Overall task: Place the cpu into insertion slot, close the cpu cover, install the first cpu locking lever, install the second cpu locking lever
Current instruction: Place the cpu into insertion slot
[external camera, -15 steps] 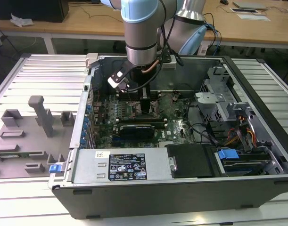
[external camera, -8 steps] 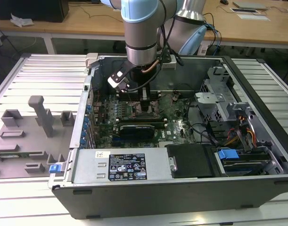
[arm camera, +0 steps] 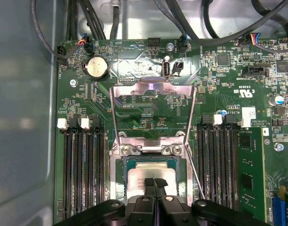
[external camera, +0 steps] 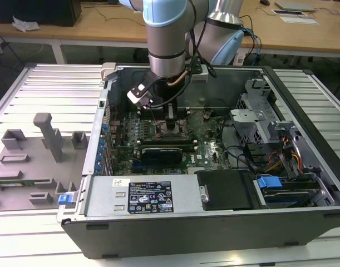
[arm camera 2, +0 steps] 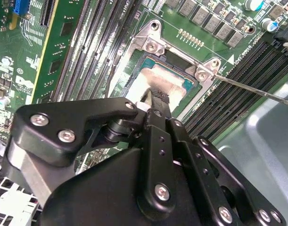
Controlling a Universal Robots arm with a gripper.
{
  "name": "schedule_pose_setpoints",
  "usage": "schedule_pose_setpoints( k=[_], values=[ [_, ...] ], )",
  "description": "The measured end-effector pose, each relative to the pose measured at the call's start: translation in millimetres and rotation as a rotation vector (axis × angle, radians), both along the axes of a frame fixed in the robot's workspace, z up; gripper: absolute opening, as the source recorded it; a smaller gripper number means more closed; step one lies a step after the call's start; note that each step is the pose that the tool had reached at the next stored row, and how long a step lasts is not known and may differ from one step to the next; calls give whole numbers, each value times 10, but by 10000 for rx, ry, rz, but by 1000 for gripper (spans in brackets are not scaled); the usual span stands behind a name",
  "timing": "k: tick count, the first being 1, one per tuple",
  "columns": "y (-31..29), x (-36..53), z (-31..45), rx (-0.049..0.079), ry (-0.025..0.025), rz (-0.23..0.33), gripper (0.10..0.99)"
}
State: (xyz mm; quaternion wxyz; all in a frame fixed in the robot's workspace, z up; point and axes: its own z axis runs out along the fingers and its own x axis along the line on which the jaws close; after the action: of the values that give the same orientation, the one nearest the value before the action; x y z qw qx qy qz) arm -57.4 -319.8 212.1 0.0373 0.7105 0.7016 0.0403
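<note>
Gripper (arm camera: 154,181) fingers pressed together, tips over the chip (arm camera: 138,175); contact cannot be told. Chip lies flat in the socket (arm camera: 120,184), mid circuit board (arm camera: 228,99), between the memory slots (arm camera: 82,169). Cover (arm camera: 129,88) is swung open, beyond the socket's hinge edge.

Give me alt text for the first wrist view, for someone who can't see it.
The gripper, its two black fingers pressed together, sits right over the cpu, which lies flat in the insertion slot on a green motherboard. The cpu cover stands open beyond the slot, with long black memory slots on either side.
</note>
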Motion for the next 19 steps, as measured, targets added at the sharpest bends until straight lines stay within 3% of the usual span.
schedule_pose_setpoints(
  k=[5,7,11,19],
  values=[
    [1,0,125,-11,-3,-1,106],
    [1,1,232,-15,-3,0,106],
    [1,0,352,-20,-3,-1,106],
    [1,0,362,-20,-3,-1,106]
  ],
)
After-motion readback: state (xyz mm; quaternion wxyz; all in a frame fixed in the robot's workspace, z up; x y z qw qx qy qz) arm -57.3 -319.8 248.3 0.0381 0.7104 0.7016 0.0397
